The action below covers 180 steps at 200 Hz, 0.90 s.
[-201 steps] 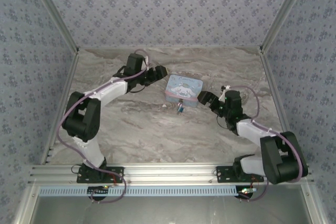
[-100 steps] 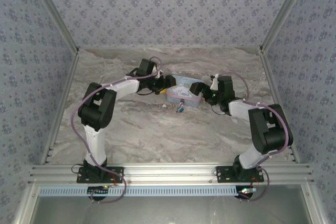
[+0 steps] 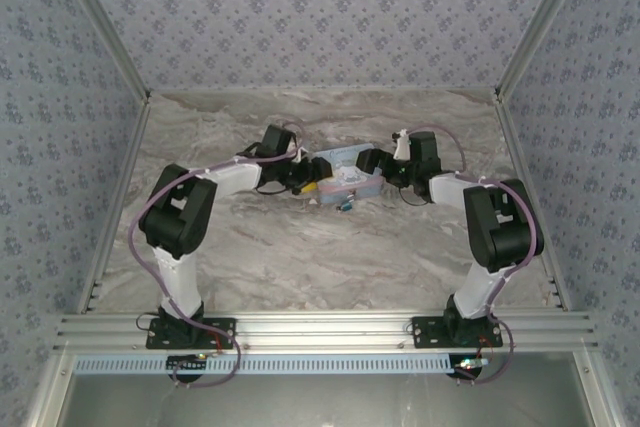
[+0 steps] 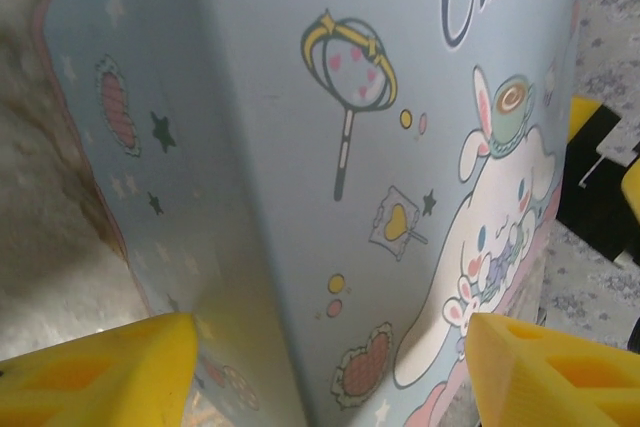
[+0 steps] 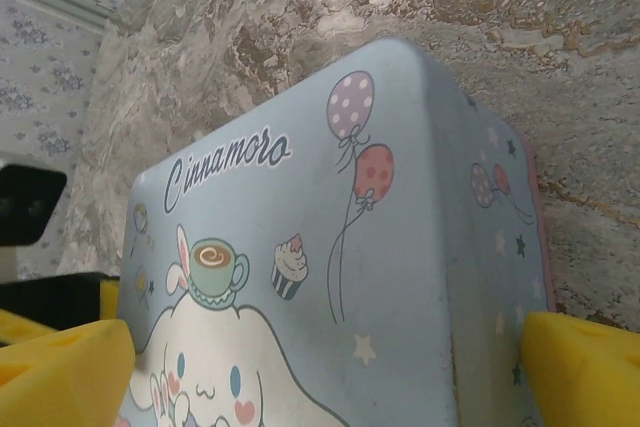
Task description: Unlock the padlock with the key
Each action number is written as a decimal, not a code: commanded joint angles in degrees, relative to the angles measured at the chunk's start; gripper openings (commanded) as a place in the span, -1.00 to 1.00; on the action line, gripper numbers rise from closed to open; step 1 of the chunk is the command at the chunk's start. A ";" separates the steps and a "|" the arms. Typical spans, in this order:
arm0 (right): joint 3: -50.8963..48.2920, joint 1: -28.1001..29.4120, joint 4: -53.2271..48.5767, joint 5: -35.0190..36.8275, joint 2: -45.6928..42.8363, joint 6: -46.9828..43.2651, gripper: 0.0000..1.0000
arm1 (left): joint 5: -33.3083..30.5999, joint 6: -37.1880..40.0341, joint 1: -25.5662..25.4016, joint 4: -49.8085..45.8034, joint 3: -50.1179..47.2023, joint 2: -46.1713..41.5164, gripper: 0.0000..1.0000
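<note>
The tiny blue-teal padlock [image 3: 343, 205] lies on the marble table just in front of the pale blue cartoon tin [image 3: 348, 175]. The key is too small to make out. My left gripper [image 3: 308, 179] is at the tin's left end and my right gripper [image 3: 368, 161] is at its right end. In the left wrist view the left gripper [image 4: 332, 335] is open, its yellow fingers [image 4: 95, 372] straddling a corner of the tin [image 4: 300, 147]. In the right wrist view the right gripper [image 5: 328, 332] is open too, with the tin [image 5: 400, 247] between its yellow fingers [image 5: 585, 367].
The marble table [image 3: 300, 257] is walled by patterned panels at the back and sides. An aluminium rail [image 3: 320, 332] runs along the near edge by the arm bases. Past the tin, part of the other gripper [image 4: 600, 177] shows in the left wrist view.
Both arms have swung inward to the tin, the left from the back left and the right from the right. The grippers now bracket its two ends. The padlock has stayed put.
</note>
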 commanded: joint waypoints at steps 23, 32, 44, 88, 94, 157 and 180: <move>0.56 -3.32 -3.95 0.78 -3.52 -3.86 1.00 | -1.93 -0.89 0.24 1.91 -2.42 -5.43 0.41; -0.48 -4.19 -3.99 1.84 -5.11 -4.26 1.00 | -2.54 -0.79 0.79 1.75 -2.74 -6.22 0.42; -2.14 -5.31 -3.84 3.06 -7.59 -4.88 1.00 | -3.43 -0.46 1.55 1.49 -3.15 -7.51 0.42; -12.18 -5.68 3.44 0.98 -16.99 -4.04 0.95 | -6.64 2.69 3.04 -1.78 -2.84 -10.39 0.44; -13.79 -5.16 5.35 0.43 -17.73 -3.44 0.91 | -6.43 2.66 3.27 -1.74 -2.70 -10.23 0.44; -25.59 5.90 20.54 4.91 -19.90 -0.76 0.57 | -3.15 -0.20 3.40 1.08 -1.00 -4.55 0.47; -26.59 8.04 22.69 6.28 -17.89 -0.59 0.54 | -1.84 -1.27 3.16 2.18 -0.24 -2.30 0.47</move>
